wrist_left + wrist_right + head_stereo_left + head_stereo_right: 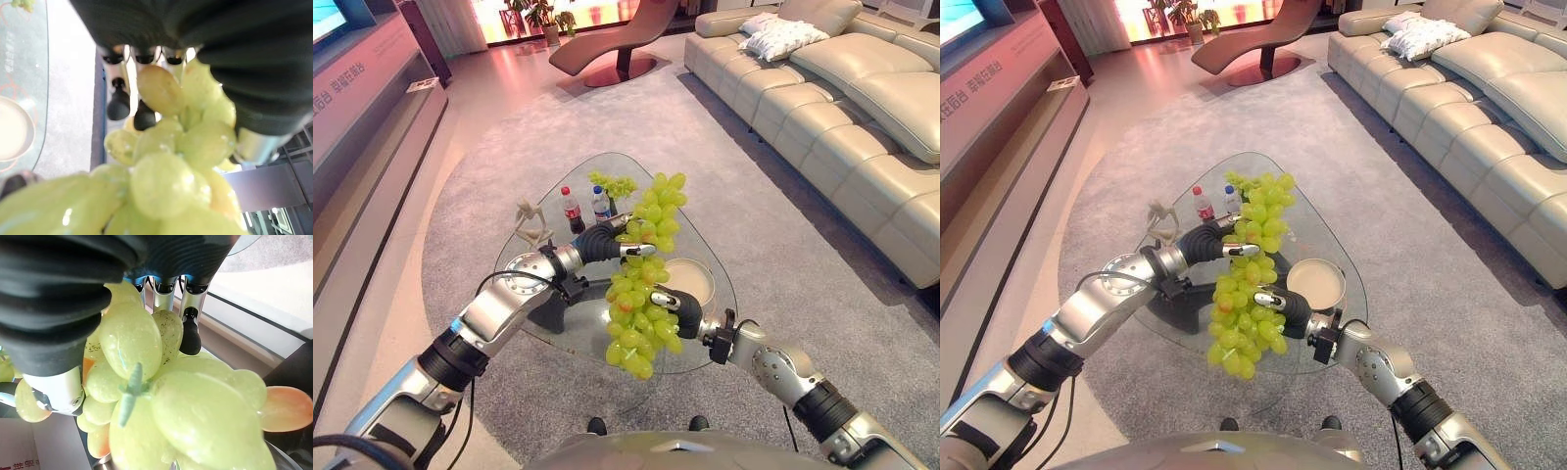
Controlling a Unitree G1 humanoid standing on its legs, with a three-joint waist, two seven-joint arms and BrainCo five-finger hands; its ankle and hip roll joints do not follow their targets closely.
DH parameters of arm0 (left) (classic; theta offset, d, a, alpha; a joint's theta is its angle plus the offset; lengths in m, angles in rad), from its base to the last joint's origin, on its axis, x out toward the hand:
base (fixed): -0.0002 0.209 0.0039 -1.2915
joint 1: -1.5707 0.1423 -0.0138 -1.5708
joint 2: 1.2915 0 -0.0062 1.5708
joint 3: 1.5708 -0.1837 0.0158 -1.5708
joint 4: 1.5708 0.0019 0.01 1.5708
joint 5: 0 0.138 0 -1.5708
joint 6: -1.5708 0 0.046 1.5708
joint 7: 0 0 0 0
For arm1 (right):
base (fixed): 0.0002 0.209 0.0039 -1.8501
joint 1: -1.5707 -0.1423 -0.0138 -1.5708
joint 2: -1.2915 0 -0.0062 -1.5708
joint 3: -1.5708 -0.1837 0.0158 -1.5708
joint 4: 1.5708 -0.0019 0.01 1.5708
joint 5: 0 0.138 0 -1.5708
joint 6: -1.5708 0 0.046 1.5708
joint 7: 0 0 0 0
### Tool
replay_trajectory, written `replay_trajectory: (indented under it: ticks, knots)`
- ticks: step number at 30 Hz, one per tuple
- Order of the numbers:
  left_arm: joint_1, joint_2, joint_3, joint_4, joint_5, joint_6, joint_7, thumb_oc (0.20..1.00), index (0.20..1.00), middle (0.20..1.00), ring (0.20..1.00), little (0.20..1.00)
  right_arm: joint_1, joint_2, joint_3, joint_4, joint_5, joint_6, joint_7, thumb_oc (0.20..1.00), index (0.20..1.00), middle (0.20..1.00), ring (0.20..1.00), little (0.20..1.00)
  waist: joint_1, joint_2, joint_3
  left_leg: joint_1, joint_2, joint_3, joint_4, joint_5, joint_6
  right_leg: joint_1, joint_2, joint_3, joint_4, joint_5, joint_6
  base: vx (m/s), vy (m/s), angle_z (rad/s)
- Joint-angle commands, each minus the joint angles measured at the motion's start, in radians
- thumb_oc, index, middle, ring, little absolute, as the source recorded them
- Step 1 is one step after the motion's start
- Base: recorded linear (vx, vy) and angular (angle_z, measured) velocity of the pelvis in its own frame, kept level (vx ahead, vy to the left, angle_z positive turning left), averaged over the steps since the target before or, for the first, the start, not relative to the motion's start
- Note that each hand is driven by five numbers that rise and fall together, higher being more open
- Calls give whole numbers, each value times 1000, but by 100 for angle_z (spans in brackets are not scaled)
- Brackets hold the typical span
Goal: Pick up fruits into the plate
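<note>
My left hand (605, 242) is shut on a bunch of green grapes (658, 208) that stands up above its fingers, over the glass table (705, 335). Just below and nearer, my right hand (681, 313) is shut on the lower part of the same bunch (631, 328). The grapes run unbroken from hand to hand. In each wrist view grapes (161, 147) (146, 372) press against the curled fingers. A cream plate (693, 281) sits empty on the table behind the right hand. A small green plant stands at the table's far side.
Two small bottles (571, 209) (600, 204) and a pale wooden figurine (530, 223) stand at the table's far left. A beige sofa (842, 108) runs along the right, a lounge chair (622, 39) stands far back, and a long low cabinet (362, 127) lines the left wall.
</note>
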Motion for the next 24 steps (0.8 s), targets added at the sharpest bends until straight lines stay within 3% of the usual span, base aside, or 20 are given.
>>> replay_trajectory:
  ticks: [1,13,14,15,16,17,24]
  knots:
    - [-66,-30,41,-17,-16,-47,-5,200,200,200,200,200,-39,111,39,-87,52,-34,17,200,200,200,200,200,3,-61,-7,44,-63,20,7,-82,24,42,-18,-2,5,-23,42,0,0,0]
    - [-46,-46,65,-12,-23,-38,-1,200,200,200,200,200,-20,116,24,-81,41,-32,34,200,200,200,200,200,2,-63,-6,42,-61,20,7,-82,24,40,-19,1,5,-21,44,0,0,0]
    - [-43,-47,67,-9,-22,-37,-1,263,263,263,263,263,-19,116,22,-80,39,-34,34,200,200,200,200,200,2,-63,-6,43,-61,20,7,-82,24,40,-19,1,5,-21,44,0,0,0]
    - [-41,-49,68,-7,-21,-36,-1,401,401,401,401,401,-18,116,21,-78,37,-36,31,200,200,200,200,200,2,-63,-6,43,-61,20,7,-82,25,40,-19,2,5,-21,44,0,0,0]
    - [-36,-49,71,-2,-22,-36,1,928,928,928,928,928,-16,113,14,-78,27,-47,18,200,200,200,200,200,2,-63,-6,42,-61,20,7,-82,24,39,-19,2,5,-20,44,0,0,0]
    - [-30,-47,77,-1,-24,-35,1,1000,1000,1000,1000,1000,-14,109,7,-76,17,-55,14,200,200,200,200,200,2,-64,-6,42,-60,21,7,-82,24,38,-20,1,5,-19,44,0,0,0]
    - [4,-39,114,16,-54,-59,18,1000,1000,1000,1000,1000,0,52,-61,-80,-58,-94,-27,200,200,200,200,200,-3,-70,-3,40,-58,26,7,-82,24,34,-20,5,5,-16,46,0,0,0]
